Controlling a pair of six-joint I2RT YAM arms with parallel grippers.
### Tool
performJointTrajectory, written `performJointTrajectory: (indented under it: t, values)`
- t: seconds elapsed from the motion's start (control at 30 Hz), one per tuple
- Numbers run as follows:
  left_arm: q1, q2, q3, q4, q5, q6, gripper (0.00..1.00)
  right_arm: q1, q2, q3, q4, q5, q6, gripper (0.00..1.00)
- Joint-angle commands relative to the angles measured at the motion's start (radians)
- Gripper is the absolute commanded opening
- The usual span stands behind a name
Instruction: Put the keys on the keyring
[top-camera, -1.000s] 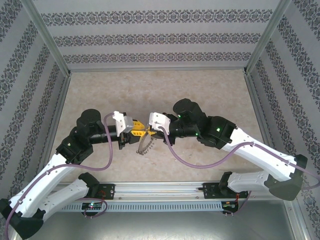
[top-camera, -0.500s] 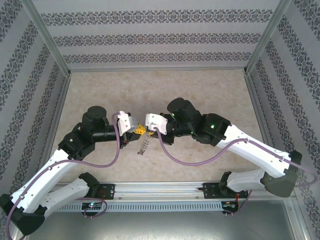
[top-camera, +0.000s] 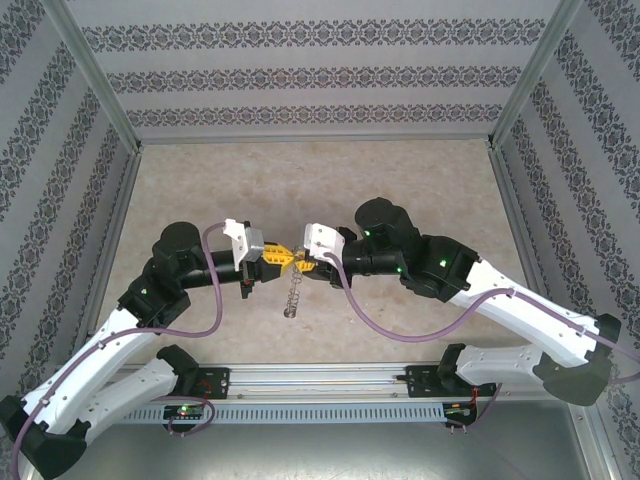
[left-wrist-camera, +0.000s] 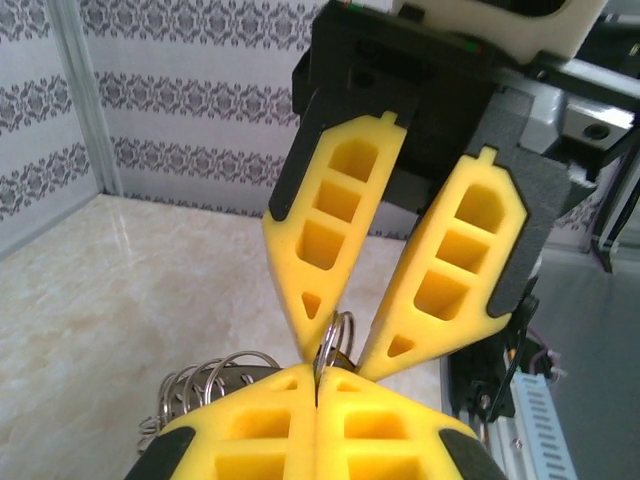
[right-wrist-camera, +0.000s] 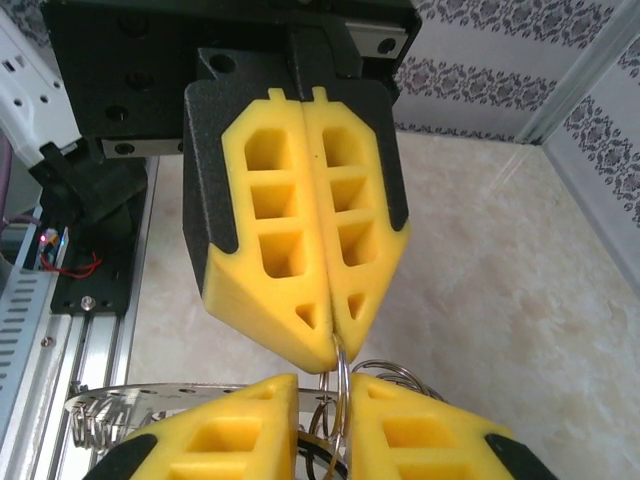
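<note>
The left end effector (left-wrist-camera: 318, 382) was clenched, its two yellow pads (left-wrist-camera: 250, 435) pressed flat together with no gap. Pinched at their tips stood a small silvery loop (left-wrist-camera: 338, 332), upright and in line with the seam between them. That loop looked to be one of those fringing the keyring (right-wrist-camera: 160, 397), whose flat grey body lay just below and to one side of the clenched tips, with more wire loops bunched along its rim. Directly opposite, tip to tip, the right end effector (right-wrist-camera: 322, 385) was released. Its fingers (left-wrist-camera: 335, 215) were splayed in a narrow V, one on each side of the pinched loop; whether either touched the wire could not be told. From above, the two end effectors met nose to nose, and the keyring hung beneath their meeting point, seen nearly edge-on. Its lower end was well clear of the surface (top-camera: 320, 190). A purple cable (top-camera: 375, 328) sagged from behind the right end effector, and another curved back from the left one. On the arms' base side of the end effectors, a metal rail (top-camera: 320, 378) ran along the edge of the surface. Beyond the end effectors, the pale marbled surface stretched to patterned walls (top-camera: 320, 80).
</note>
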Motion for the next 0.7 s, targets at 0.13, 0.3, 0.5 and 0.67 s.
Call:
performJointTrajectory:
  t: [0.13,0.3,0.5,0.67]
  values:
    - [-0.004,-0.047,-0.081,0.368,0.045,-0.196,0.00,-0.007,-0.022,-0.018,0.039,-0.040,0.028,0.03]
    - [-0.006,-0.022,-0.037,0.177,0.039,-0.084,0.00,-0.008,-0.008,0.021,-0.010,0.011,-0.012,0.00]
    - [-0.008,0.028,0.094,-0.186,-0.024,0.160,0.19,0.002,0.073,0.121,-0.119,0.042,-0.085,0.00]
    - [-0.008,0.056,0.139,-0.289,-0.039,0.235,0.11,0.015,0.121,0.166,-0.156,0.039,-0.112,0.00]
